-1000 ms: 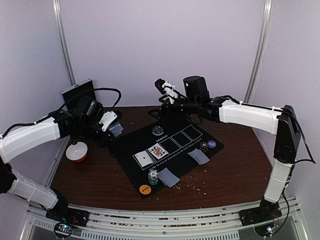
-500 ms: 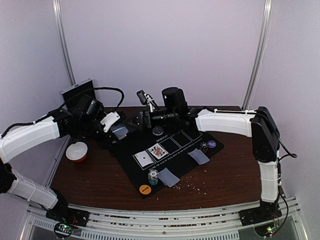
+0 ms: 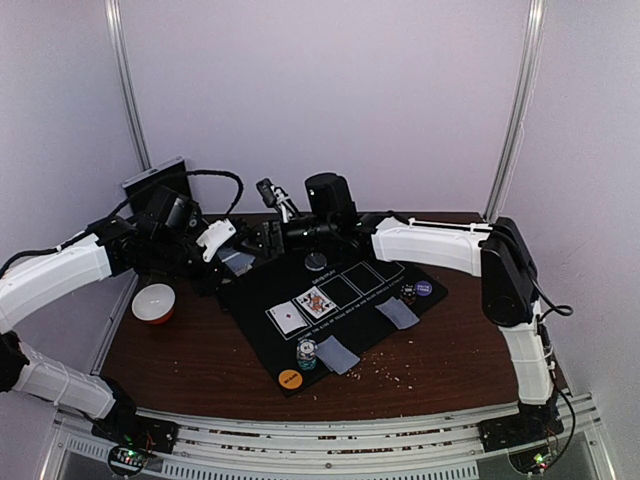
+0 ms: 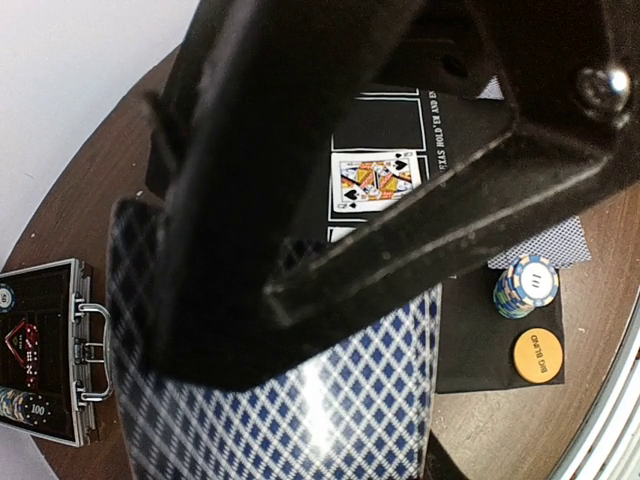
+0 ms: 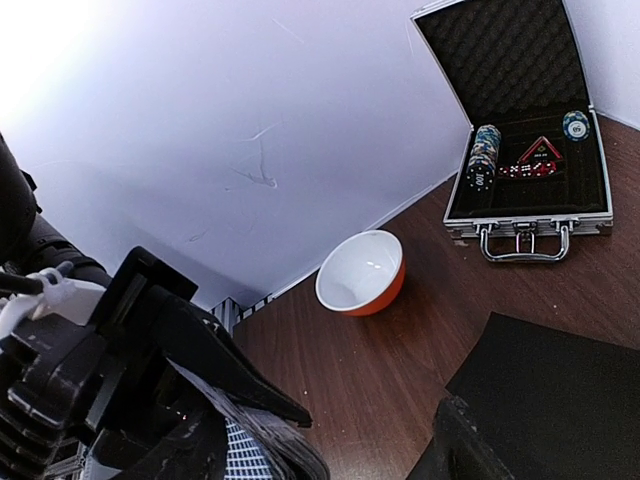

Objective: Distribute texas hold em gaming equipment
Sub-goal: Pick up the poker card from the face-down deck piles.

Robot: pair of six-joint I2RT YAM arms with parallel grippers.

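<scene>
My left gripper point(image 3: 222, 250) is shut on a deck of blue-checked playing cards point(image 4: 330, 400), held above the table's left rear. My right gripper point(image 3: 265, 240) has reached across to it and stands open. In the right wrist view the deck's edge point(image 5: 262, 448) pokes into the gap beside my left finger. On the black mat point(image 3: 345, 330) lie two face-up cards point(image 3: 316, 302), two face-down cards point(image 3: 337, 354), two chip stacks point(image 3: 306, 353), a clear disc point(image 3: 317, 261), a purple disc point(image 3: 424, 288) and an orange disc point(image 3: 290, 379).
A red-and-white bowl point(image 3: 154, 303) sits at the left of the brown table. An open silver case point(image 5: 525, 150) holding chips stands at the back left corner. Small crumbs dot the table point(image 3: 400, 375) in front of the mat.
My right arm has swung left across the back of the table up to the deck, and its jaws have narrowed. The left arm has barely shifted.
</scene>
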